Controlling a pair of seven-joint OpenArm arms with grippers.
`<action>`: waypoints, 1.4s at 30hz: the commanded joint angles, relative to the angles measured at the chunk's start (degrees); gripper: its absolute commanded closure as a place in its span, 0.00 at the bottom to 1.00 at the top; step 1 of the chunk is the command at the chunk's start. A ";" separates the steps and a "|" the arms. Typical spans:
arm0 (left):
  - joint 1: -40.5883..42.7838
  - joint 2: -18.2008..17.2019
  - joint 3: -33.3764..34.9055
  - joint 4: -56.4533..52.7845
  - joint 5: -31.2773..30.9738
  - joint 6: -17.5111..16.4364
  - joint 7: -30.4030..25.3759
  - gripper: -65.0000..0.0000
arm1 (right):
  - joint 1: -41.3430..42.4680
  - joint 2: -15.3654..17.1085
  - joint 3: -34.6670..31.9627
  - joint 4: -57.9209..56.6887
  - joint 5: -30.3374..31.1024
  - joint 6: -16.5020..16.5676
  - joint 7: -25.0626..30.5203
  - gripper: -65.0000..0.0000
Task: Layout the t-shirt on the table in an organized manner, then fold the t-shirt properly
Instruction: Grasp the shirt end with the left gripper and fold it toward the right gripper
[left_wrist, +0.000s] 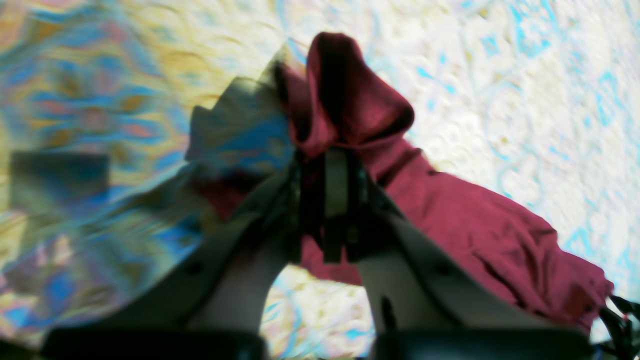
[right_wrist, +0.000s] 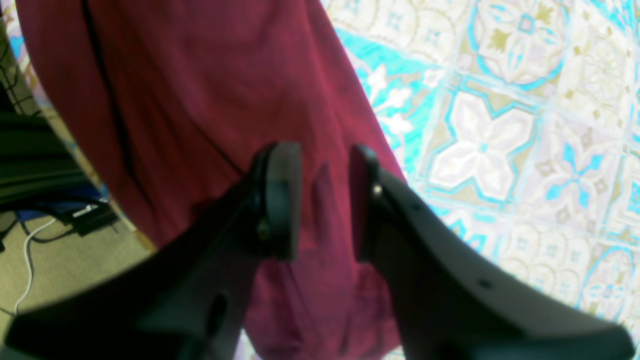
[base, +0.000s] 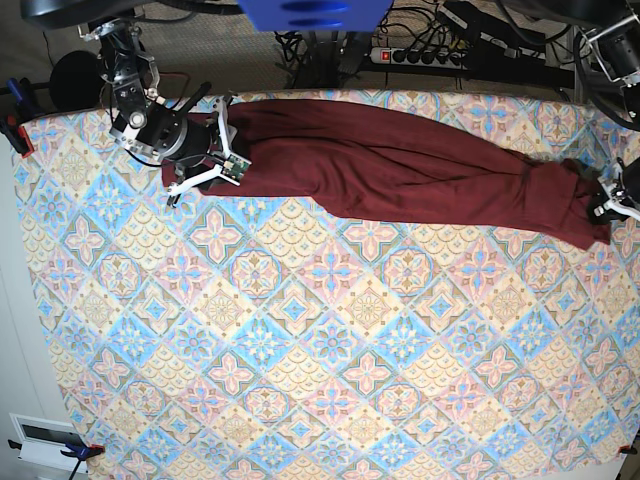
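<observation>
Left tool: pinching t-shirt end | right tool: spread astride opposite end | t-shirt: bunched strip along table far edge | advice: draw ends apart evenly, low.

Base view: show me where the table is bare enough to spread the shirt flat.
Everything nearer than the long dark maroon jersey t-shirt is bare: the pastel diamond-patterned table, edge to edge. Crowded along the far edge, where the bunched shirt lies between the right tool and the left tool, which is shut on its end.
</observation>
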 joint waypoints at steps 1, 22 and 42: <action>-0.58 -1.41 -0.34 2.20 -1.38 -0.24 -0.69 1.00 | 0.41 0.60 0.40 1.02 0.61 -0.27 0.97 0.76; 6.01 22.95 5.99 26.29 -4.37 0.11 5.47 1.00 | 0.14 0.69 0.75 1.02 0.61 -0.27 0.97 0.76; 3.90 36.75 15.57 26.11 10.40 0.11 1.42 1.00 | 0.06 0.69 0.75 1.11 0.61 -0.27 1.06 0.76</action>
